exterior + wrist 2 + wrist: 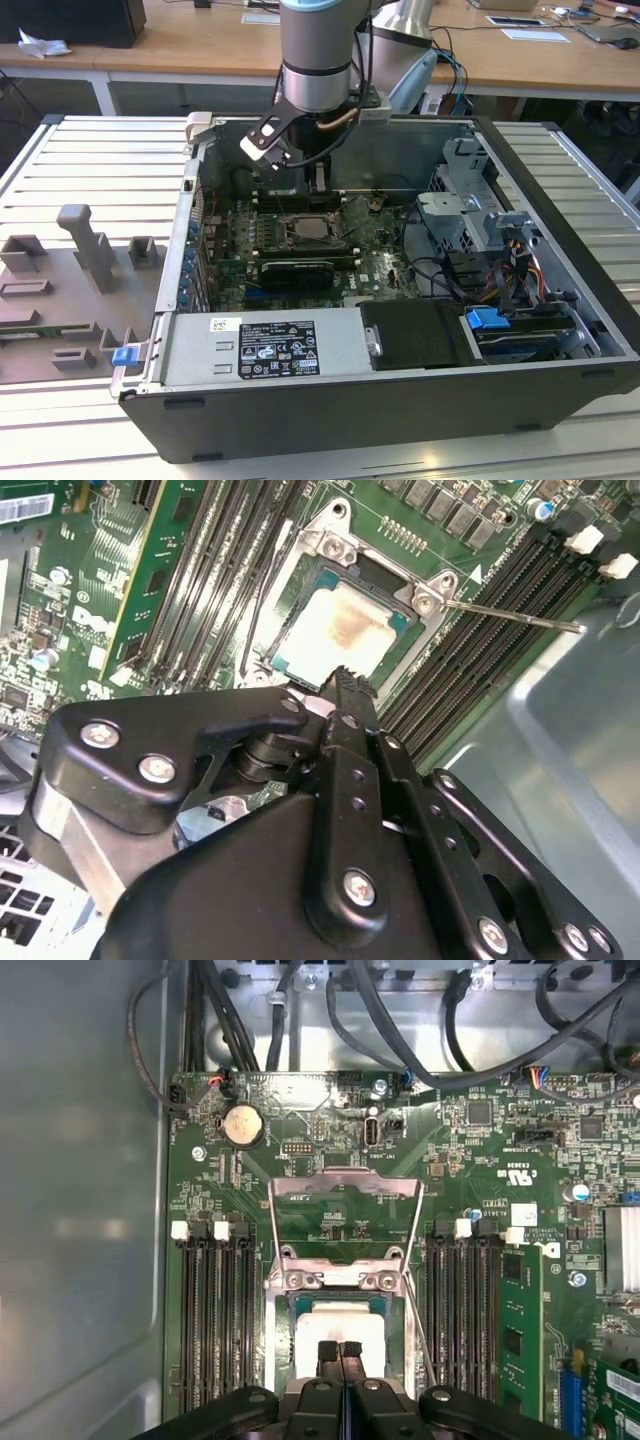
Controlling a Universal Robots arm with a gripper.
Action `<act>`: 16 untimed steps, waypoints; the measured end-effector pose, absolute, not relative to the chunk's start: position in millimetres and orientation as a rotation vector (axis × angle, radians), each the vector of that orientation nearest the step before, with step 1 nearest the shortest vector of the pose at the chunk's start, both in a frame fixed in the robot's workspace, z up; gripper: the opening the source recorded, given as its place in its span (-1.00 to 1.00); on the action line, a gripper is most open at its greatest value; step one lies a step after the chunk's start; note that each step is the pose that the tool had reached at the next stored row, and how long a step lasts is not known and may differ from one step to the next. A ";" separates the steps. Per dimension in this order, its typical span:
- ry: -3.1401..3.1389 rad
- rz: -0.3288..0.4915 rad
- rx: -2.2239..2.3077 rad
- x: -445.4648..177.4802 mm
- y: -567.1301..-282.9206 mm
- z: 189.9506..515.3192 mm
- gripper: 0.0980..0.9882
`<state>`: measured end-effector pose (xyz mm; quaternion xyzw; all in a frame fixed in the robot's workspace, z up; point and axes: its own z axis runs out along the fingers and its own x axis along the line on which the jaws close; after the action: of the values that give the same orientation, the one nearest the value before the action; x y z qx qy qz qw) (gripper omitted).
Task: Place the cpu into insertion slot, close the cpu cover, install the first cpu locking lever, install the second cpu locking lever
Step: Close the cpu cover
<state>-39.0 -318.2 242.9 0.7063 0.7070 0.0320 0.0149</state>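
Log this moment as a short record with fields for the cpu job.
cpu: seated in the insertion slot, pale face up
cpu cover: open, swung back from the slot
gripper: fingers shut, empty, tips over the cpu; contact unclear
locking lever: thin rod, unlatched, angled out beside the slot

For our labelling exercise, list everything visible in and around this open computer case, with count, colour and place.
computer case: one, dark grey, open on the ribbed metal table.
motherboard: one, green, inside the case.
cpu: one, pale beige, seated in the insertion slot.
cpu cover: one, silvery, lying open beside the slot.
power supply: one, silver, case's near side.
drive cage: one, grey, exterior view's right.
fixture tray: one, grey, exterior view's left of the case.
gripper: one, black, shut, at the cpu.
arm: one, grey, above the case.
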 end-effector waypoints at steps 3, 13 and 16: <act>2.198 0.094 2.196 -37.0 -318.2 250.6 -0.98; 2.194 0.082 2.190 -23.6 -318.0 253.9 -0.98; 2.193 0.081 2.190 -19.9 -318.0 257.9 -0.98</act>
<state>-19.9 -318.0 257.9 0.7062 0.7072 0.0262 0.0206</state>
